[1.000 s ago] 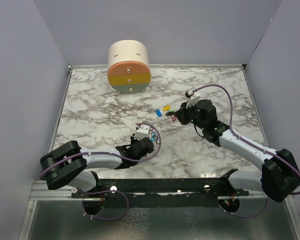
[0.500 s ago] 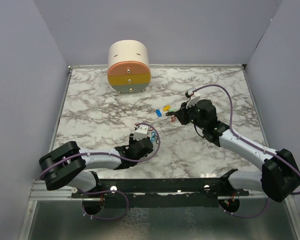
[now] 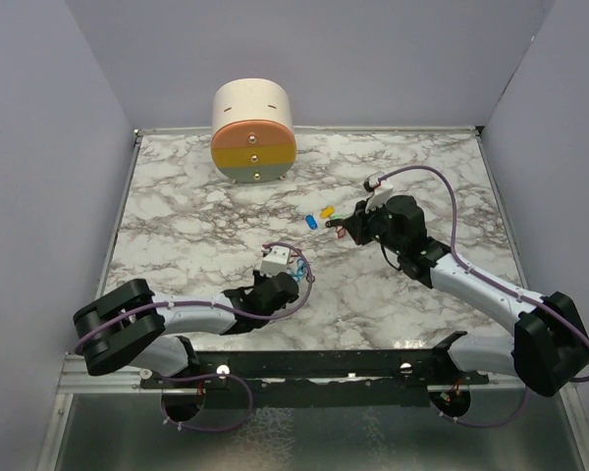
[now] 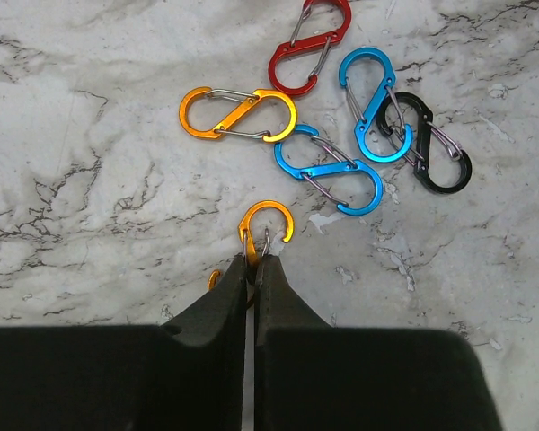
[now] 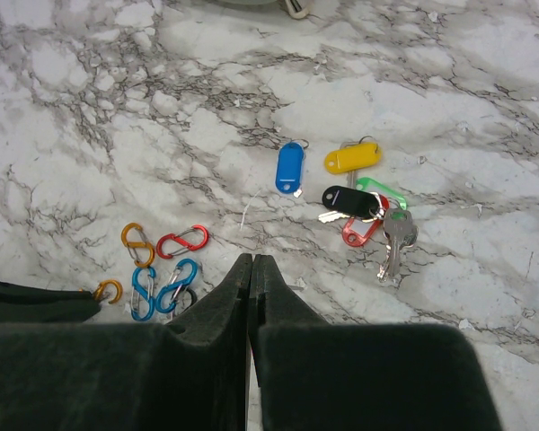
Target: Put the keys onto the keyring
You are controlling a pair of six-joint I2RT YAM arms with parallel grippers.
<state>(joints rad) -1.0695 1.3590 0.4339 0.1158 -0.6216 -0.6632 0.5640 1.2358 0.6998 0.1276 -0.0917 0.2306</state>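
Note:
The keys lie together on the marble: blue [image 5: 289, 168], yellow [image 5: 352, 159], green [image 5: 384, 191] and red [image 5: 359, 232] plastic heads, with a black tag [image 5: 350, 202] and metal keys [image 5: 395, 241] bunched by the red and green ones. In the top view they are small specks, blue [image 3: 311, 222] and yellow [image 3: 326, 210]. My right gripper [image 5: 251, 260] is shut and hangs above the table short of them; I see nothing in it. My left gripper [image 4: 254, 260] is shut on an orange S-clip [image 4: 268, 224] resting on the marble.
Loose S-clips lie ahead of the left gripper: orange [image 4: 238, 114], red [image 4: 310, 45], two blue [image 4: 328, 171], black [image 4: 438, 160]. A round drawer unit [image 3: 253, 132] with pink, yellow and grey fronts stands at the back left. Walls close in the table's sides.
My left wrist has shifted slightly back and left and has just shut on the orange clip. The right arm and the keys have not moved.

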